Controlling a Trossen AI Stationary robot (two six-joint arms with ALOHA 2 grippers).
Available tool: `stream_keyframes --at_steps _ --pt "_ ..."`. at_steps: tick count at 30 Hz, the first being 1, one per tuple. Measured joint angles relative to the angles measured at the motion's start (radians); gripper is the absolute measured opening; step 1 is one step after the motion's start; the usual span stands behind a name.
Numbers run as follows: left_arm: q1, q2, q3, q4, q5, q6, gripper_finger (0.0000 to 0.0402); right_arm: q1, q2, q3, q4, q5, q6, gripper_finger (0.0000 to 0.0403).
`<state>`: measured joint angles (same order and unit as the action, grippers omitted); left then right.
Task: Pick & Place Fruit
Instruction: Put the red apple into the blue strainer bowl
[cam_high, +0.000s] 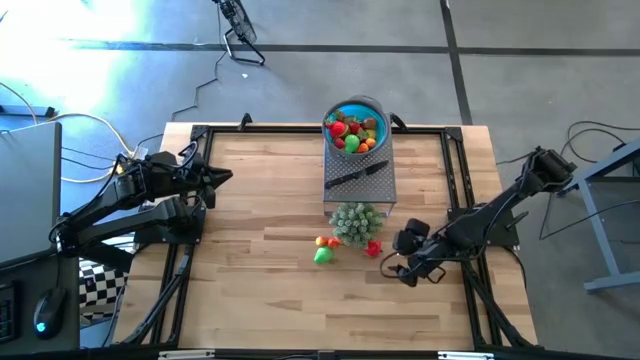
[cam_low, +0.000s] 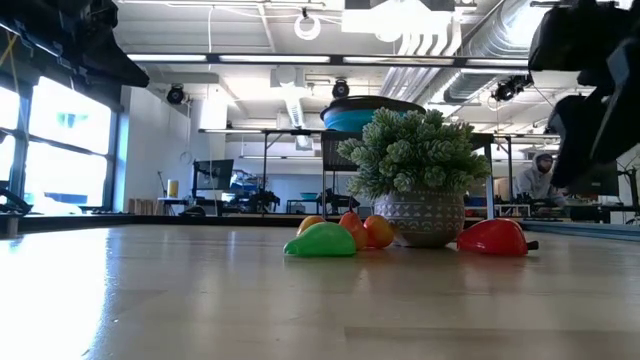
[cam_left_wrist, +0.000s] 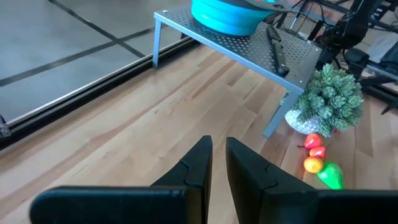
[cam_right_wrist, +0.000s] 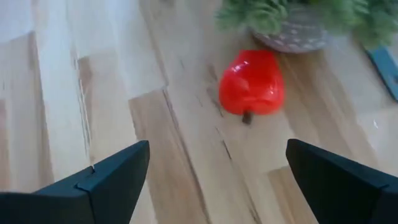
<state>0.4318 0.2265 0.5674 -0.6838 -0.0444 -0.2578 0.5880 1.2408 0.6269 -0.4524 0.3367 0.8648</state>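
Several small toy fruits fill a blue bowl (cam_high: 355, 125) on a perforated metal stand (cam_high: 375, 185). More fruits lie on the table: a red one (cam_high: 373, 248) (cam_right_wrist: 252, 82) beside a potted plant (cam_high: 355, 222), plus a green one (cam_high: 323, 256) and three small orange and red ones (cam_high: 327, 241) to the plant's left. My right gripper (cam_high: 395, 256) (cam_right_wrist: 217, 180) hovers open just right of the red fruit, slanting down, touching nothing. Near the table's left edge my left gripper (cam_high: 215, 178) (cam_left_wrist: 217, 162) is raised, shut and empty.
A black-handled knife (cam_high: 355, 177) lies on the stand in front of the bowl. The potted plant stands just beyond the red fruit, close to my right gripper's fingers. Bare wooden tabletop (cam_high: 260, 220) spreads to the left and toward the near edge.
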Motion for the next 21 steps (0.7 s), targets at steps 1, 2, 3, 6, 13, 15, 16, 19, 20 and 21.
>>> stream_keyframes --at_steps 1,2,3,6,13,15,16,19,20,21 --pt "0.0 0.0 0.0 0.0 0.0 0.003 0.0044 0.0 0.0 -0.006 0.003 0.006 -0.028 0.0371" --pt "0.0 0.0 0.0 0.0 0.0 0.003 0.0044 -0.003 0.0 -0.01 -0.007 0.02 -0.049 0.0371" --pt "0.0 0.0 0.0 0.0 0.0 0.002 0.0044 -0.007 0.0 -0.011 -0.015 0.036 -0.064 0.0371" --pt "0.0 0.0 0.0 0.0 0.0 -0.004 0.0044 -0.026 0.0 -0.009 -0.002 0.067 -0.112 0.0371" --pt "0.0 0.0 0.0 0.001 0.0 -0.012 0.0044 -0.063 0.0 -0.009 0.05 0.08 -0.16 0.0371" --pt "0.0 0.0 0.0 0.001 0.0 -0.012 0.0044 -0.068 0.0 -0.009 0.077 0.077 -0.131 0.0371" --pt "0.0 0.0 0.0 0.001 0.0 -0.012 0.0044 -0.068 0.0 -0.009 0.094 0.076 -0.109 0.0371" --pt "0.0 0.0 0.0 0.001 0.0 -0.012 0.0044 -0.067 0.0 -0.009 0.152 0.077 -0.071 0.0371" --pt "0.0 0.0 0.0 0.001 0.0 -0.012 0.0044 -0.068 0.0 -0.009 0.173 0.078 -0.073 0.0371" --pt "0.0 0.0 0.0 0.001 0.0 -0.012 0.0044 -0.068 0.0 -0.009 0.189 0.079 -0.091 0.0371"
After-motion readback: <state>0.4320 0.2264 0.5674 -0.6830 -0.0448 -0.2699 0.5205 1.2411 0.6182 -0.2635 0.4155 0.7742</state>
